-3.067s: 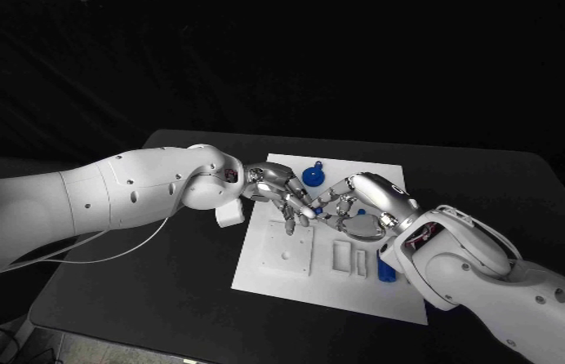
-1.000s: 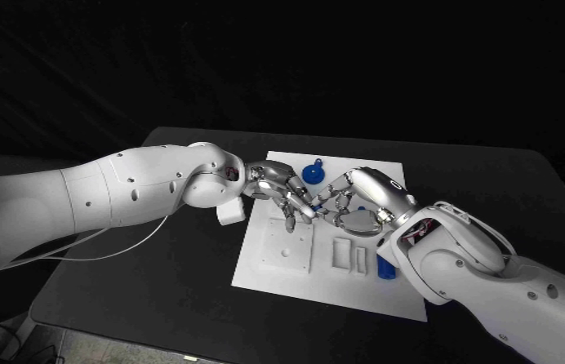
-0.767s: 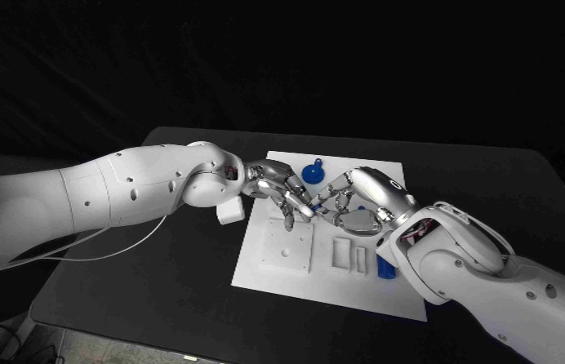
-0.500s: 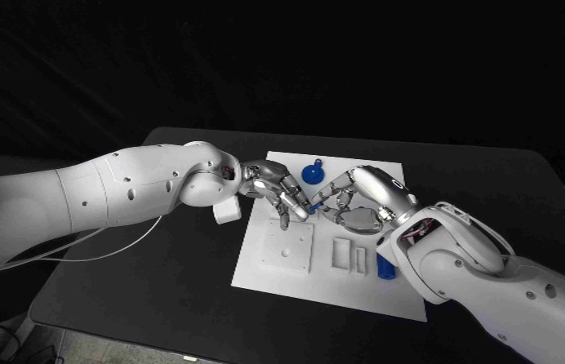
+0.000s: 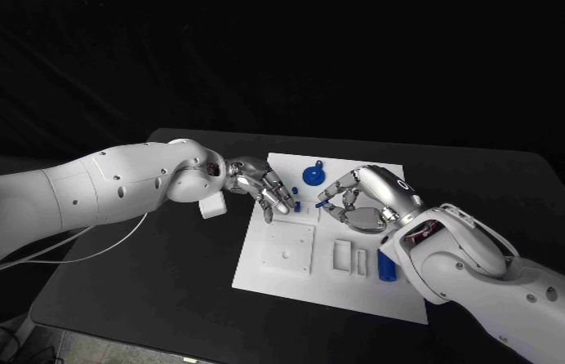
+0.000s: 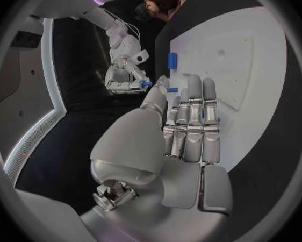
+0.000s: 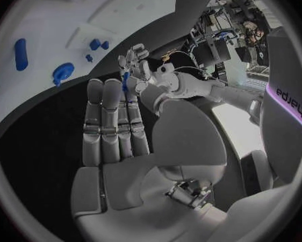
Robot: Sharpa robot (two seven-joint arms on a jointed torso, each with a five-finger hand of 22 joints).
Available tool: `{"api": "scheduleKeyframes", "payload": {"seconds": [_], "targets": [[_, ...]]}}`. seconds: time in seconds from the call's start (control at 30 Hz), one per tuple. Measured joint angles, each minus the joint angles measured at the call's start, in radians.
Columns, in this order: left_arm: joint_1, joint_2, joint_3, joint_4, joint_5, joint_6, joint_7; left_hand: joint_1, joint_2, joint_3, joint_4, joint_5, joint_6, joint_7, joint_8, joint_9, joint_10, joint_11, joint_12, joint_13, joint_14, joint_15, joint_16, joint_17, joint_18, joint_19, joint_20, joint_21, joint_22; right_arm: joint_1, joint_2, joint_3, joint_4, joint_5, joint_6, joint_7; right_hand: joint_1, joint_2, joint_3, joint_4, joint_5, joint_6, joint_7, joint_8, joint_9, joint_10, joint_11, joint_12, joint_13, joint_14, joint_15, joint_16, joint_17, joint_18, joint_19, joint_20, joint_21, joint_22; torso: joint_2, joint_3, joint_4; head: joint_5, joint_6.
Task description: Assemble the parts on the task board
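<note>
The task board (image 5: 288, 278) lies flat in the middle of the black table (image 5: 141, 299), its long sides running near to far. Both hands hover over its far half, apart from each other. The left hand (image 5: 261, 186) is at the board's left edge with its fingers straight and close together, gripping nothing. The right hand (image 5: 359, 201) is just to its right, fingers curled — a small blue part (image 5: 322, 204) shows at its fingertips, and the left wrist view also shows a blue piece there, so it appears to be pinching that part. A second small blue part (image 5: 297, 206) stands on the board between the two hands. A round blue part with a loop (image 5: 313, 174) lies on the far end of the board. A long blue part (image 5: 386, 266) lies along the board's right edge, close beside the right forearm.
</note>
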Motion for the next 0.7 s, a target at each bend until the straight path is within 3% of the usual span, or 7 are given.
{"api": "scheduleKeyframes", "payload": {"seconds": [0.07,0.13,0.3,0.43,0.6,0.7], "targets": [[0.000,-0.004,0.000,-0.003,0.006,-0.019,0.012,-0.008,0.008,0.007,0.004,0.003,0.002,-0.002,0.000,0.000,0.001,-0.001,0.000,0.000,-0.008,0.008,-0.022,-0.012,0.000,-0.009,-0.002,-0.012,-0.003,0.000,0.003,0.000,-0.005,-0.007,-0.001,-0.002,-0.001,-0.001,0.000,0.000,0.000,0.000,0.000,0.000,0.000,0.000,0.000,0.002,0.000,0.002,0.002,-0.001,0.000,0.000,0.000,0.000,0.000,0.000,0.000,-0.0001,-0.0006,0.001,0.001],[0.000,-0.005,0.001,-0.003,0.017,-0.047,0.029,-0.010,0.008,0.017,0.008,-0.015,0.002,-0.002,0.000,0.000,-0.006,0.006,0.000,0.000,-0.009,0.009,-0.052,-0.030,0.000,-0.013,0.002,-0.030,-0.015,0.000,0.006,0.000,-0.012,-0.014,-0.001,-0.005,-0.001,-0.001,0.000,0.000,0.000,0.000,0.000,0.000,0.000,0.001,0.000,0.002,0.000,0.003,0.003,-0.004,0.000,-0.001,0.003,-0.003,0.000,0.000,-0.001,-0.0007,-0.0002,0.002,0.001],[0.000,-0.010,0.002,0.001,0.093,-0.174,0.101,-0.029,0.004,0.037,0.034,-0.043,0.006,0.001,0.000,0.000,-0.013,0.013,0.000,0.000,-0.011,0.022,-0.145,-0.078,0.000,-0.009,0.016,-0.098,-0.075,0.003,0.026,-0.007,-0.035,-0.040,0.013,-0.015,-0.005,-0.005,0.003,0.003,-0.008,0.000,0.000,0.000,0.000,0.004,-0.003,0.002,0.000,0.004,0.003,-0.004,0.000,0.003,0.005,-0.002,0.000,0.000,-0.001,-0.0031,0.0000,0.001,0.000],[0.000,-0.010,0.004,0.006,0.164,-0.291,0.174,-0.029,0.004,0.050,0.038,-0.027,0.036,-0.008,0.000,0.000,-0.011,0.011,0.000,0.000,-0.014,0.025,-0.180,-0.092,0.000,-0.007,0.018,-0.121,-0.100,0.008,0.042,-0.025,-0.046,-0.080,0.045,-0.025,-0.005,-0.005,0.003,0.003,-0.008,0.000,0.000,0.000,0.000,0.004,-0.003,0.002,0.000,0.004,0.003,-0.008,0.000,0.003,0.005,-0.002,0.000,0.000,-0.001,-0.0036,-0.0008,0.001,0.000],[0.001,-0.008,0.008,0.011,0.231,-0.418,0.264,-0.029,0.004,0.066,0.038,-0.027,0.037,-0.008,0.000,0.000,-0.009,0.009,0.000,0.000,-0.005,0.027,-0.196,-0.093,0.000,0.002,0.020,-0.139,-0.118,0.016,0.064,-0.047,-0.055,-0.140,0.094,-0.043,-0.005,-0.005,0.003,0.003,-0.012,0.000,0.000,0.000,0.000,0.004,-0.003,0.002,0.000,0.004,0.003,-0.008,0.000,0.004,0.005,-0.002,0.000,0.000,-0.001,-0.0032,-0.0007,0.002,-0.003],[0.001,-0.003,0.009,0.015,0.260,-0.475,0.304,-0.029,0.004,0.066,0.038,-0.027,0.037,-0.008,0.000,0.000,-0.009,0.009,0.000,0.000,-0.005,0.027,-0.196,-0.093,0.000,0.002,0.020,-0.139,-0.119,0.028,0.078,-0.074,-0.063,-0.175,0.120,-0.062,-0.005,-0.005,0.003,0.003,-0.018,0.000,0.000,0.000,0.000,0.004,-0.004,0.002,0.000,0.005,0.001,-0.008,0.001,0.004,0.005,-0.002,0.000,0.000,-0.001,-0.0031,0.0000,0.003,-0.006]]}}
